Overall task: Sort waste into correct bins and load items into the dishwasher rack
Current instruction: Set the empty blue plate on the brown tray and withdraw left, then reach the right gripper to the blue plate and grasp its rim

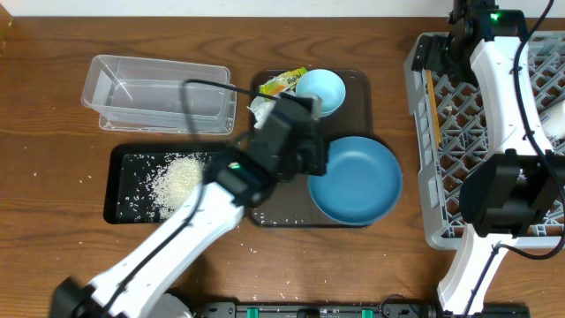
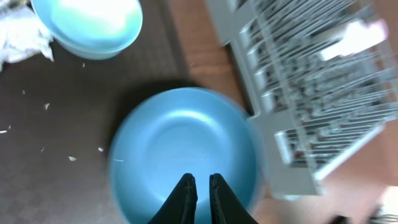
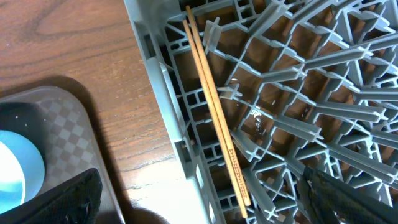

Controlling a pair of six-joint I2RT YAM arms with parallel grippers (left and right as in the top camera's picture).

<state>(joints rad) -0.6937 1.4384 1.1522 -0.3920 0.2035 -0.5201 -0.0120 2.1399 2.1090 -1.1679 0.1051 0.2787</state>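
Starting on the left: the clear tub [image 1: 159, 93] looks empty. Just below it the black tray [image 1: 119, 212] has a heap of rice [image 1: 177, 179] in it, so I'd call that bit of the sorting mostly done. A few grains lie loose on the surface [image 1: 53, 106] though.

Middle of the shot, the brown tray [image 1: 356, 87] carries the napkin [image 1: 262, 108], the wrapper [image 1: 284, 82], the small bowl [image 1: 321, 90] and the big blue plate [image 1: 357, 181]. The left pincer [image 2: 199, 186] hangs over the left side of that plate, fingers pressed almost together with nothing between them that I can see.

My read is that the plate is the step in hand. It lies flat on the tray, so the fingers would have to spread and catch the rim. Then it needs carrying right to the rack [image 1: 441, 234]. Napkin and wrapper aren't binned yet either.

Far right, the chopsticks [image 3: 214, 118] lie in the rack along its left wall. The right pincer [image 3: 199, 186] sits above them spread wide, holding nothing.

On views: overhead gives the whole layout, but the left arm covers its own fingertips. The left wrist cam shows them, plus stray grains on the brown tray, though it's blurry. The right wrist cam is the only one where the chopsticks clearly read as two sticks resting across the ribs. From above they're just a thin orange line.
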